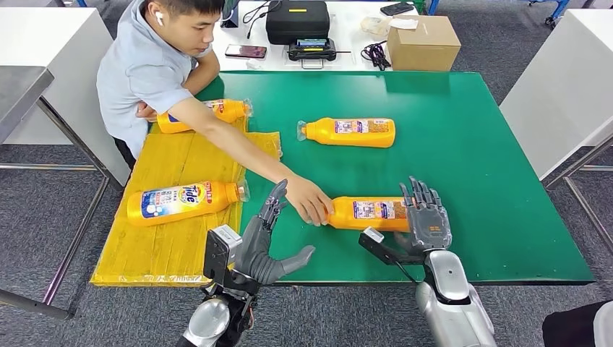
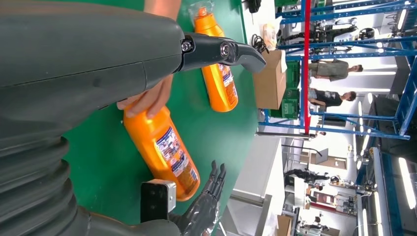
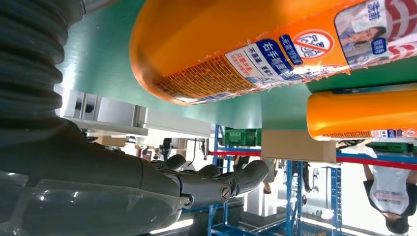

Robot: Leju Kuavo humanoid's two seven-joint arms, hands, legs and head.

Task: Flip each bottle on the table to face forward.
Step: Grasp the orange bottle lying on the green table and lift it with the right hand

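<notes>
Fingers of the right hand [image 1: 426,215] and left hand [image 1: 269,238] were spread, empty, as a person's hand [image 1: 309,200] held the near bottle [image 1: 367,214]; gripping it seemed next.

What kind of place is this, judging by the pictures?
Probably a robot test area inside a workshop or warehouse hall. A green table holds orange detergent bottles laid out for practice, blue metal racks stand behind, and a person places a bottle.
</notes>
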